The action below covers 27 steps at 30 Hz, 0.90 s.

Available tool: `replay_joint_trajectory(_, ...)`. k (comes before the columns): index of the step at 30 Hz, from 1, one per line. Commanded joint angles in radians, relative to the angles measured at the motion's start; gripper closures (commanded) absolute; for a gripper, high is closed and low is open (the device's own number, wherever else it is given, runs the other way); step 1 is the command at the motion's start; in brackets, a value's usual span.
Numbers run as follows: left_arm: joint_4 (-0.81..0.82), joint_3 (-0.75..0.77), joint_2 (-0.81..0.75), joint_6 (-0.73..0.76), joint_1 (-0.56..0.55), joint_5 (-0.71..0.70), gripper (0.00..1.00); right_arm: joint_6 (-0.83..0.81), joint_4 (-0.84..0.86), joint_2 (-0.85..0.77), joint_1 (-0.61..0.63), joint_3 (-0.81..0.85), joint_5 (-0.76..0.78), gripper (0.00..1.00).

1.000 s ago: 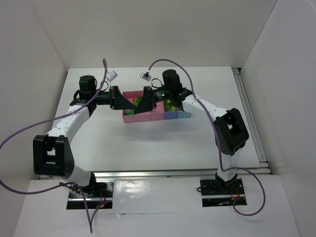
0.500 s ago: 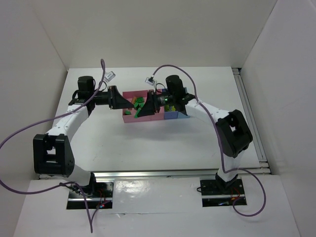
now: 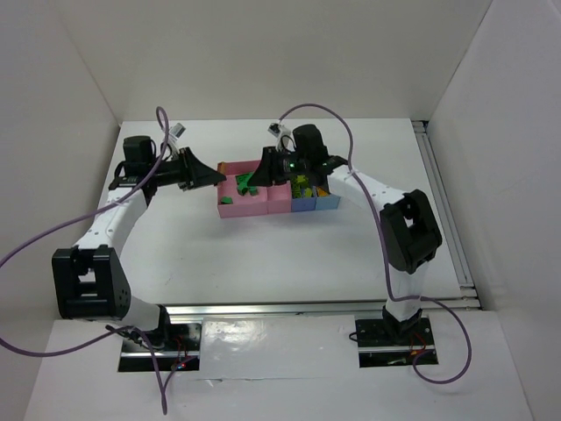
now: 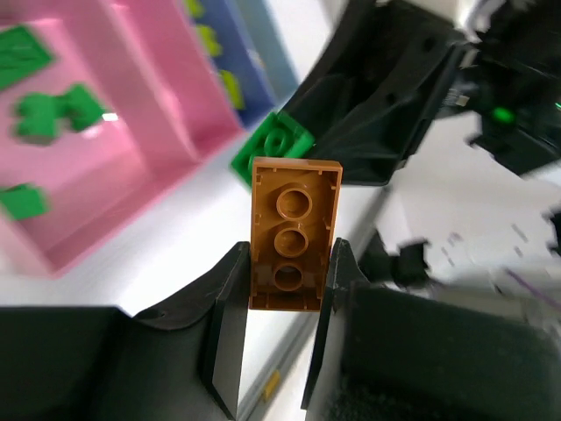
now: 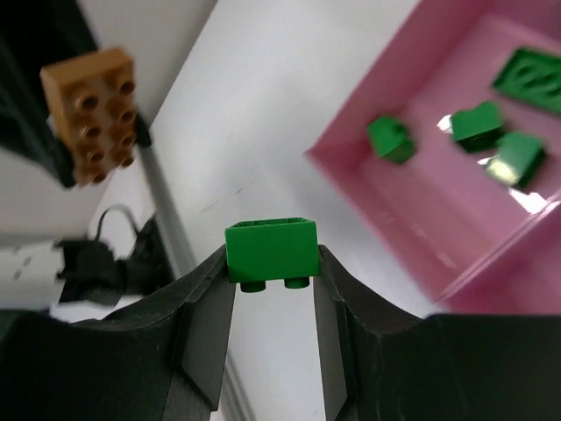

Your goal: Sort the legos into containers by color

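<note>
My left gripper (image 4: pixel 291 254) is shut on an orange lego (image 4: pixel 295 230), held upright with its hollow underside facing the camera. My right gripper (image 5: pixel 272 263) is shut on a dark green lego (image 5: pixel 270 250), studs down. The two grippers face each other at the left end of the containers (image 3: pixel 237 207); the left gripper (image 3: pixel 217 178) is beside the wide pink bin, and the right gripper (image 3: pixel 249 182) is over it. Several dark green legos (image 5: pixel 478 124) lie in that pink bin (image 5: pixel 351 167). Yellow and lime pieces (image 3: pixel 303 185) show in the blue bins.
The narrower pink bin (image 3: pixel 279 202) and two blue bins (image 3: pixel 314 204) continue the row to the right. White walls enclose the table on three sides. A metal rail (image 3: pixel 445 210) runs along the right edge. Purple cables (image 3: pixel 53 232) loop off both arms.
The left arm has drawn back to the left, out of the wide pink bin, with the orange lego. The right gripper has shifted slightly back over the bin, still holding the green lego.
</note>
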Motion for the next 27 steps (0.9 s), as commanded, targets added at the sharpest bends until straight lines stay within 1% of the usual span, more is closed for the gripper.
replay_joint_trajectory(1,-0.091,0.045,-0.065,-0.026,0.007,-0.25,1.0,0.021,-0.033,0.066,0.003,0.103,0.286,0.93)
replay_joint_trajectory(3,-0.128,0.045,-0.077,-0.037,0.007,-0.336,1.0,0.021,-0.033,0.111,0.003,0.172,0.326,0.91)
replay_joint_trajectory(4,-0.128,0.045,-0.089,-0.037,0.007,-0.355,1.0,0.021,-0.051,0.137,0.003,0.204,0.35,0.91)
replay_joint_trajectory(5,-0.145,0.035,-0.089,-0.046,0.007,-0.372,1.0,0.021,-0.074,0.201,0.003,0.244,0.351,0.9)
replay_joint_trajectory(6,-0.145,0.035,-0.1,-0.046,0.007,-0.386,1.0,0.009,-0.117,0.234,0.003,0.322,0.351,0.9)
replay_joint_trajectory(9,-0.145,0.024,-0.109,-0.046,0.007,-0.397,1.0,0.0,-0.16,0.332,0.013,0.439,0.374,0.81)
replay_joint_trajectory(10,-0.145,0.024,-0.109,-0.046,0.007,-0.397,1.0,-0.012,-0.185,0.349,0.026,0.467,0.374,0.73)
replay_joint_trajectory(11,-0.156,0.024,-0.109,-0.046,0.007,-0.406,1.0,-0.026,-0.202,0.378,0.026,0.494,0.374,0.47)
replay_joint_trajectory(12,-0.156,0.024,-0.109,-0.046,0.007,-0.406,1.0,-0.035,-0.223,0.387,0.035,0.524,0.383,0.36)
replay_joint_trajectory(13,-0.168,0.024,-0.109,-0.046,0.007,-0.415,1.0,-0.051,-0.254,0.387,0.035,0.562,0.383,0.31)
replay_joint_trajectory(15,-0.183,0.044,-0.099,-0.037,0.007,-0.426,1.0,-0.051,-0.254,0.366,0.035,0.562,0.423,0.25)
replay_joint_trajectory(17,-0.193,0.056,-0.089,-0.037,-0.022,-0.458,1.0,-0.051,-0.239,0.326,0.035,0.507,0.461,0.25)
replay_joint_trajectory(18,-0.202,0.074,-0.068,-0.037,-0.036,-0.472,1.0,-0.051,-0.228,0.28,0.035,0.484,0.472,0.25)
replay_joint_trajectory(19,-0.202,0.084,-0.057,-0.037,-0.048,-0.501,1.0,-0.04,-0.219,0.256,0.021,0.428,0.488,0.25)
replay_joint_trajectory(20,-0.213,0.093,-0.048,-0.037,-0.08,-0.516,1.0,-0.03,-0.209,0.23,0.009,0.398,0.528,0.27)
replay_joint_trajectory(21,-0.213,0.113,-0.037,-0.037,-0.098,-0.533,1.0,-0.029,-0.199,0.163,0.009,0.362,0.565,0.27)
replay_joint_trajectory(22,-0.213,0.122,-0.027,-0.037,-0.117,-0.566,1.0,-0.017,-0.199,0.122,0.0,0.32,0.611,0.28)
replay_joint_trajectory(23,-0.213,0.133,-0.001,-0.047,-0.162,-0.59,1.0,0.003,-0.176,0.081,-0.01,0.218,0.665,0.31)
replay_joint_trajectory(24,-0.222,0.145,0.016,-0.057,-0.186,-0.614,1.0,0.015,-0.176,-0.009,-0.01,0.165,0.771,0.31)
replay_joint_trajectory(25,-0.222,0.174,0.035,-0.057,-0.211,-0.639,1.0,0.026,-0.176,-0.054,-0.023,0.113,0.826,0.31)
replay_joint_trajectory(26,-0.233,0.191,0.08,-0.069,-0.258,-0.684,1.0,0.052,-0.191,-0.095,-0.036,0.025,0.881,0.31)
replay_joint_trajectory(27,-0.243,0.209,0.108,-0.069,-0.278,-0.7,1.0,0.052,-0.191,-0.178,-0.036,-0.016,0.959,0.27)
